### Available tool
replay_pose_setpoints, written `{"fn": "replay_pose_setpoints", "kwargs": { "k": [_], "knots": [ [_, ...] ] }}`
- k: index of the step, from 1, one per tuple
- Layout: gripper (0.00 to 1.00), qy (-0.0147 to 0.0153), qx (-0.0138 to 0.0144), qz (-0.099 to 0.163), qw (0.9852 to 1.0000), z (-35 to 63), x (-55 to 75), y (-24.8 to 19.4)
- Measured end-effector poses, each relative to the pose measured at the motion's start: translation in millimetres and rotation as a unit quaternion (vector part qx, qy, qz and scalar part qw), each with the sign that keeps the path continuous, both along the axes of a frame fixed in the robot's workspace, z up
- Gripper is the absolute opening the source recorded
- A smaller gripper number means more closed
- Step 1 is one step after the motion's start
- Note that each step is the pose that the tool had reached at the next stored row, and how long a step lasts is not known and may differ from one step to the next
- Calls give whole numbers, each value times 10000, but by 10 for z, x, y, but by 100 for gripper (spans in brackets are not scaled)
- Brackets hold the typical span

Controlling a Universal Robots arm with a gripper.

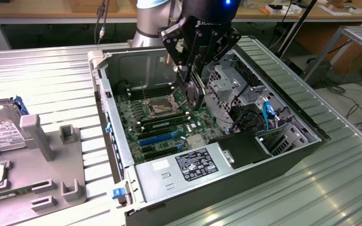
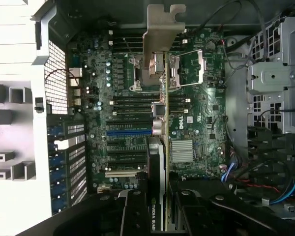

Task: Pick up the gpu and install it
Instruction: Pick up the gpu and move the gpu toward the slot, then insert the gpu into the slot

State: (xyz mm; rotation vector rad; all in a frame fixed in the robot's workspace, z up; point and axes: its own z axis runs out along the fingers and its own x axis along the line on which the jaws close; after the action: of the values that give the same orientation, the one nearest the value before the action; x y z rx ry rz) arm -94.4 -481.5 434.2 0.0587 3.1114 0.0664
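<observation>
my pincer (image 1: 190, 77) is clamped on the gpu (image 1: 195, 98), holding it edge-on and upright over the motherboard (image 1: 128, 112) inside the open computer case (image 1: 187, 207) on the counter (image 1: 332, 179). in the wrist view i see its silver bracket (image 2: 162, 29) over the cpu socket (image 2: 189, 66); i cannot tell if the card touches the board.
</observation>
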Motion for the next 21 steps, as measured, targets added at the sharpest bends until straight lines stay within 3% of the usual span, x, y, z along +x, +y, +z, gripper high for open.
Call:
{"fn": "replay_pose_setpoints", "kwargs": {
  "k": [7, 21],
  "knots": [
    [27, 0, 0, 1, 10000, 0, 226, 0],
    [27, 0, 0, 13, 10000, 0, 239, 0]
  ]
}}
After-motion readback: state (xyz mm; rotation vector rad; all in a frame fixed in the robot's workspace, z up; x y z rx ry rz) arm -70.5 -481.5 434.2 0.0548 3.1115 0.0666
